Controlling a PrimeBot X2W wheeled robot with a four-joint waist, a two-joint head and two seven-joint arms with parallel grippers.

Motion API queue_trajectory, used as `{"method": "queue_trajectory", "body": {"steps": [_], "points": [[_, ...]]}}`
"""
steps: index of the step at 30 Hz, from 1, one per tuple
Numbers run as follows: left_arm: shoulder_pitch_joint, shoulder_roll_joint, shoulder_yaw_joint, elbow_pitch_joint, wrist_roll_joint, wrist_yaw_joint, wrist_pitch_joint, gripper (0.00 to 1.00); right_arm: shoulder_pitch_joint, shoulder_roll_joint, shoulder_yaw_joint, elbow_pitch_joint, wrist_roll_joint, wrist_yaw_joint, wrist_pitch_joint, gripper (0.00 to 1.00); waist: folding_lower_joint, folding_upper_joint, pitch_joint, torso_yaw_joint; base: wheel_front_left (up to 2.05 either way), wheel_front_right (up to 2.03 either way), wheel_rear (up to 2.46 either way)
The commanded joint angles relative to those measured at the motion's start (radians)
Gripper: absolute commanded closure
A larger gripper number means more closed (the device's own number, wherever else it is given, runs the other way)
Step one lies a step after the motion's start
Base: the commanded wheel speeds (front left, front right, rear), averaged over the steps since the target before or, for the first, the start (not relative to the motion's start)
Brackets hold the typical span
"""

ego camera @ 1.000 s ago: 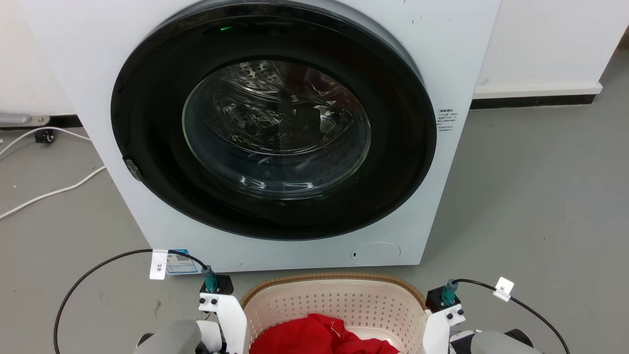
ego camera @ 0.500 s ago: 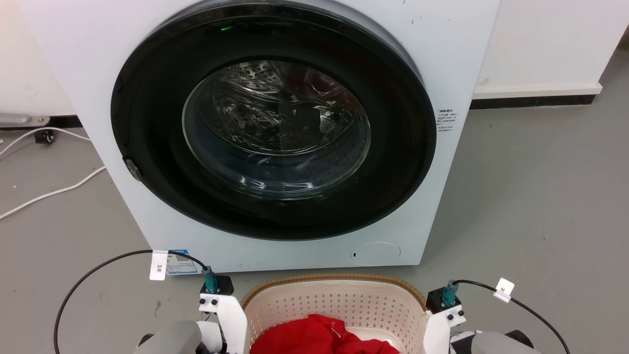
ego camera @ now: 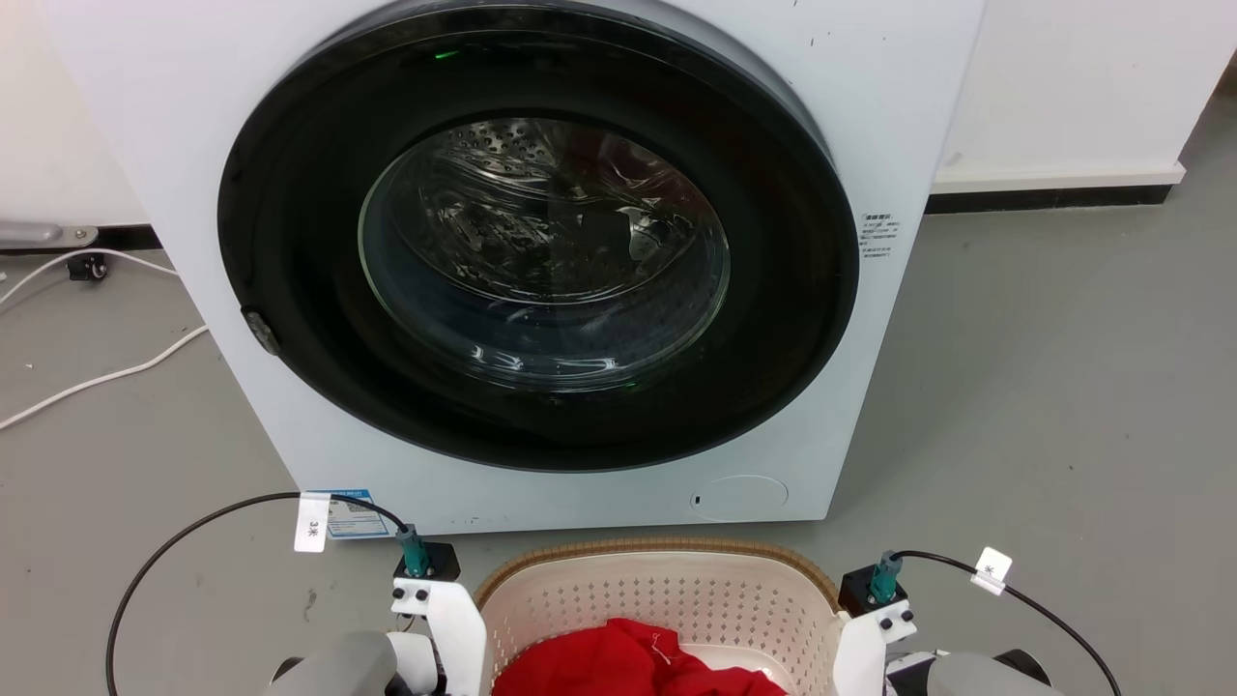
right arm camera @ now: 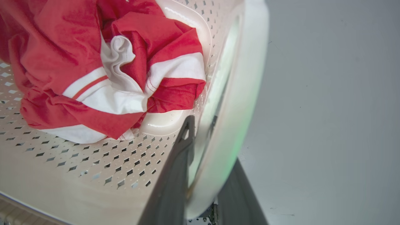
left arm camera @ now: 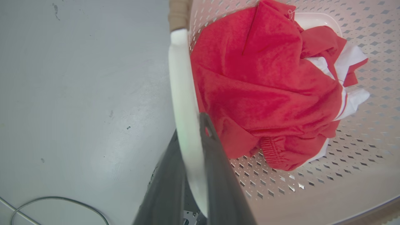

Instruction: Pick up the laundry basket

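The cream laundry basket [ego camera: 657, 590], with perforated walls and a brown woven rim, sits at the bottom centre of the head view, between my two wrists. Red and white clothes [left arm camera: 265, 87] lie inside it. In the left wrist view my left gripper [left arm camera: 190, 125] straddles the basket's white side handle [left arm camera: 181, 78], one dark finger inside and one outside, shut on it. In the right wrist view my right gripper [right arm camera: 207, 137] clamps the opposite white handle [right arm camera: 247, 78] the same way. The basket's near side is cut off at the bottom of the head view.
A white washing machine [ego camera: 870, 116] with a closed round dark door [ego camera: 541, 251] stands right behind the basket. White cables [ego camera: 97, 377] trail over the grey floor at the left. Open floor [ego camera: 1063, 387] lies to the right, bounded by a wall with a dark skirting.
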Motion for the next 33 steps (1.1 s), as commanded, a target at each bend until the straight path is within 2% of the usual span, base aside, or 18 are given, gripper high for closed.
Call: {"method": "queue_trajectory", "body": {"steps": [1,33], "points": [[-0.017,-0.012,-0.001,-0.013,-0.002,-0.010,-0.009,1.00,0.011,0.016,0.008,-0.012,0.000,0.014,0.000,1.00,0.0000,0.0000,0.000,0.000,0.00,0.00,0.00],[-0.023,-0.014,-0.016,-0.012,-0.021,-0.010,-0.015,1.00,0.010,0.019,0.008,-0.010,0.003,0.014,0.003,1.00,0.0000,0.0000,0.000,-0.005,0.00,0.00,0.00]]}}
